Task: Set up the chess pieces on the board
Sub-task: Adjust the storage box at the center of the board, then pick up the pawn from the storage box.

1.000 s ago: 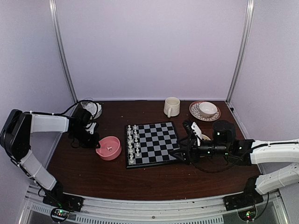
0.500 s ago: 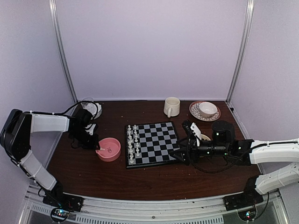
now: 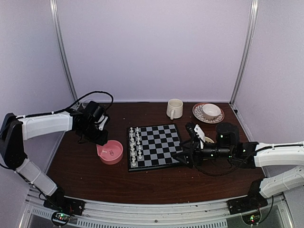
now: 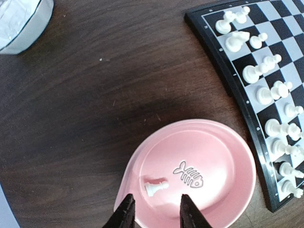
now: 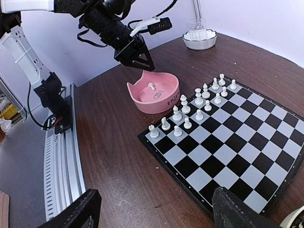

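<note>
The left gripper [image 4: 156,216] hangs over the pink bowl [image 4: 232,156], at the bottom of the left wrist view; its fingers stand apart, nothing between them; one white pawn [image 4: 156,186] lies on its side in the bowl; the board [image 3: 164,142] lies at the centre of the top view, white chess pieces [image 3: 135,145] in two columns along its left edge; the right gripper [image 5: 156,194], at its right edge, is wide open and empty.

Board [image 3: 161,142] in middle of brown table [image 3: 142,185]. White chess pieces [image 3: 134,146] stand in two rows on its left side. Pink bowl [image 3: 110,156] just left of board. Left gripper [image 3: 101,139] over bowl's far edge. Right gripper [image 3: 184,149] at board's right edge. Cream mug [image 3: 175,109] far back.
</note>
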Tool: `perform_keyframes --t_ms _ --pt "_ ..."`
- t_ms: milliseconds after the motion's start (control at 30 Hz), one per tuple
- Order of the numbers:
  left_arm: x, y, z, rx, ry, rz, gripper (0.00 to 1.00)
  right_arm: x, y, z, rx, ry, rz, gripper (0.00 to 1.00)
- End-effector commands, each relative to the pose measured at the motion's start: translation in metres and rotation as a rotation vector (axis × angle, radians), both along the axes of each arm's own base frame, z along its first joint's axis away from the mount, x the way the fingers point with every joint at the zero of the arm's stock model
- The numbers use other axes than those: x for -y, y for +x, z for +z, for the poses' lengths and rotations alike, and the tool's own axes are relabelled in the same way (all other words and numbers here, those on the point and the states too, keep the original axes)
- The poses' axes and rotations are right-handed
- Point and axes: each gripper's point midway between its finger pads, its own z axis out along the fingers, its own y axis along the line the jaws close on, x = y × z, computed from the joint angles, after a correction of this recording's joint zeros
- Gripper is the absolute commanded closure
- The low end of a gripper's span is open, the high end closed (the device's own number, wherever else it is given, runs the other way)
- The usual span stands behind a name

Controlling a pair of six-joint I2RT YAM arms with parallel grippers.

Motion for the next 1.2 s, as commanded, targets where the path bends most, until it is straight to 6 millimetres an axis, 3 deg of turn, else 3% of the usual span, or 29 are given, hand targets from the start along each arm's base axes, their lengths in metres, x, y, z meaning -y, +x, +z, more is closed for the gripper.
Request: perform_keyframes --t_ms 0,367,600,767,1167 --pt "-0.003 0.004 0.000 0.004 0.083 -0.047 0.68 -0.001 0.000 0.024 0.038 0.050 0.007 0.16" --pt "0.009 -0.004 -0.031 -0.104 0.164 -0.148 0.76 0.001 -0.002 0.030 0.041 0.066 0.006 0.15" --pt "0.002 -0.003 -0.039 -0.110 0.232 -0.132 0.63 0.001 0.000 0.032 0.047 0.068 0.001 0.15" --pt "-0.004 -0.003 -0.046 -0.145 0.261 -0.072 0.62 0.003 0.000 0.032 0.055 0.067 -0.008 0.15" --pt "0.005 -0.012 -0.033 -0.134 0.078 0.134 0.53 0.005 0.001 0.034 0.063 0.067 -0.018 0.14"
